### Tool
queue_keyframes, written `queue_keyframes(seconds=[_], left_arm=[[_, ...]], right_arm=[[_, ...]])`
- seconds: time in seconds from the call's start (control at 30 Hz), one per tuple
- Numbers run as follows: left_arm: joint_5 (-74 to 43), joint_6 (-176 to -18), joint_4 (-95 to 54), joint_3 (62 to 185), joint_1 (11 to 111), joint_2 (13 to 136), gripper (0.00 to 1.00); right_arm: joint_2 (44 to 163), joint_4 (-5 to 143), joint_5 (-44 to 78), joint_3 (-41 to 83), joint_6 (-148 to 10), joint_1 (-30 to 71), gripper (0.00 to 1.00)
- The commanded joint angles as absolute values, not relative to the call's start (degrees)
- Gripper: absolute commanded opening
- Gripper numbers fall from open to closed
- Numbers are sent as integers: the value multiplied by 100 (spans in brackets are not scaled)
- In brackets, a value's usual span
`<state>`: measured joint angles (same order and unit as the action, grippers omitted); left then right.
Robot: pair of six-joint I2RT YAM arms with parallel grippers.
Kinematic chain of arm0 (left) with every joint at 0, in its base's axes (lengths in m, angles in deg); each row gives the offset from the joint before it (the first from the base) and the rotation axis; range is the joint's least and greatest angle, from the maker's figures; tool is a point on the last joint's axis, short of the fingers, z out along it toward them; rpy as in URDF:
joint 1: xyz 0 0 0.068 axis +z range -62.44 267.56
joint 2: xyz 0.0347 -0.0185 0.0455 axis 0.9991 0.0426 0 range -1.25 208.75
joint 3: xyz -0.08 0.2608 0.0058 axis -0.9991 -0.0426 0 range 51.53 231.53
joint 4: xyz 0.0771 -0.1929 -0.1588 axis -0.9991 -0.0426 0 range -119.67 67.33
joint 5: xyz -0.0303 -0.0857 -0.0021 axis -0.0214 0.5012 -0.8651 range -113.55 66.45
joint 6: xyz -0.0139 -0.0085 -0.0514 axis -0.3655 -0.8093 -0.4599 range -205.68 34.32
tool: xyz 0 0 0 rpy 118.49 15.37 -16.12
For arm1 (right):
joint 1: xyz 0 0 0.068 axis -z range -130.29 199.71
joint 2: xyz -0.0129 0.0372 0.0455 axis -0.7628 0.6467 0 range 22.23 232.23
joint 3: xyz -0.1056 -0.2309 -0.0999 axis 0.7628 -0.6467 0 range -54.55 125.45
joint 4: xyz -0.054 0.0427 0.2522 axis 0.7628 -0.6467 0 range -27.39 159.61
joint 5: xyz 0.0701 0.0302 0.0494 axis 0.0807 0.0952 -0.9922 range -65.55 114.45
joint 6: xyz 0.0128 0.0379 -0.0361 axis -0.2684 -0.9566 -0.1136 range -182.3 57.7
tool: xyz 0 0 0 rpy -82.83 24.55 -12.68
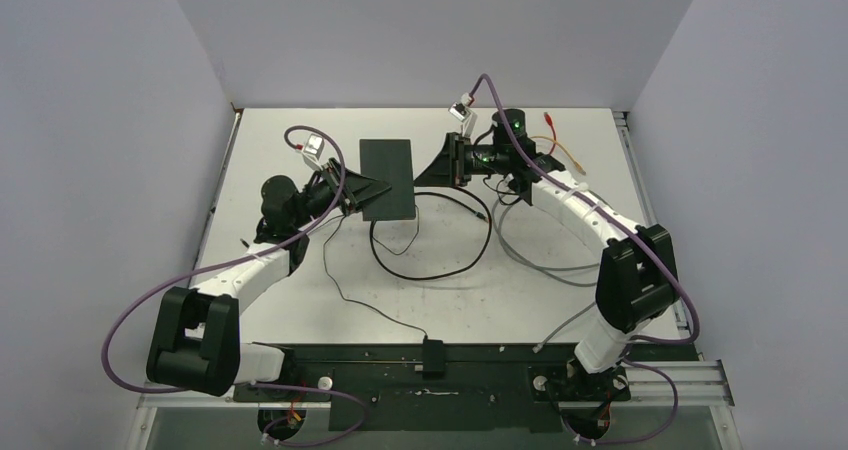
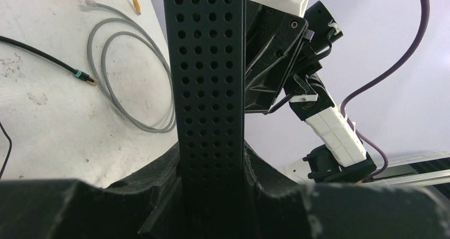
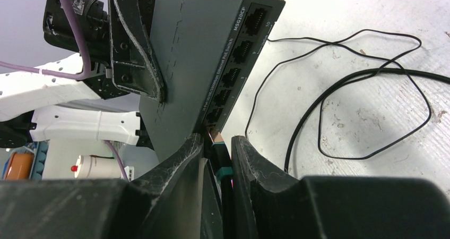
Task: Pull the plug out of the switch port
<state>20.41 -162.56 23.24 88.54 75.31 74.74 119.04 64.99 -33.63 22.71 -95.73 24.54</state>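
The switch (image 1: 388, 178) is a flat matte-black box held in the air above the middle of the white table. My left gripper (image 1: 366, 192) is shut on its left edge, and in the left wrist view its perforated side (image 2: 211, 79) stands clamped between the jaws of the left gripper (image 2: 211, 162). My right gripper (image 1: 434, 166) is at the switch's right edge, where the row of ports (image 3: 233, 71) runs. The right gripper (image 3: 217, 146) is shut on the plug (image 3: 218, 150), black with a teal band. The plug's tip is at the mouth of the nearest port; how deep it sits is hidden.
The plug's black cable (image 1: 445, 260) loops across the table; its other plug (image 2: 80, 76) lies loose. A grey cable coil (image 2: 132, 85) and red and yellow leads (image 1: 560, 138) lie at the right. A small black block (image 1: 433, 355) with a thin wire sits near the front edge.
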Motion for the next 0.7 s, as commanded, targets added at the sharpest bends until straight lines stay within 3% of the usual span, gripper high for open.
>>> queue_keyframes(seconds=[0.0,0.67], left_arm=[[1965,-16592,5030,9607,7493,6560,0],[1612,-17099,6494,9486,7496,6576,0]], right_arm=[[12210,5713,-2261,1744,-9090,2714,5],[11905,6138,-2611,1227,-8984,3332,5]])
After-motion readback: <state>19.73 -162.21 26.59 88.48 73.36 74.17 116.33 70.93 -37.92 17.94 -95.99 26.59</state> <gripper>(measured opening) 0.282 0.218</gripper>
